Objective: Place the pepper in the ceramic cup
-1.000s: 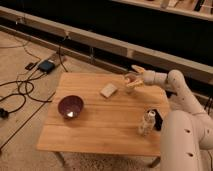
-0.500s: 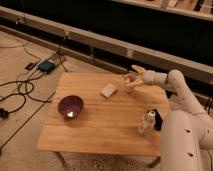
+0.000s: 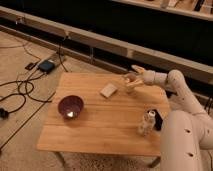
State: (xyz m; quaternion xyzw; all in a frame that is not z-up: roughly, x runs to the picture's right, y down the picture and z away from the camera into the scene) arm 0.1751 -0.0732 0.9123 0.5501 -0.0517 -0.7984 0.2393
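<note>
Five things share the table (image 3: 100, 131): a purple bowl (image 3: 60, 106) at the left, a pale block (image 3: 108, 90) in the middle, the cup (image 3: 128, 80) far right, a bottle (image 3: 146, 123) near right, and a dark object just behind it. The gripper (image 3: 134, 78) is spread wide at the cup, holding nothing visible. I cannot make out the pepper (perhaps masked by the gripper). A sideways retreat could knock the cup over.

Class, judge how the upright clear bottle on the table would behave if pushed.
Tall and narrow, the bottle stands upright, so it probably tips easily. Clear plastic suggests it is light. Toppled, it might roll. The gripper hovers by the ceramic cup.
</note>
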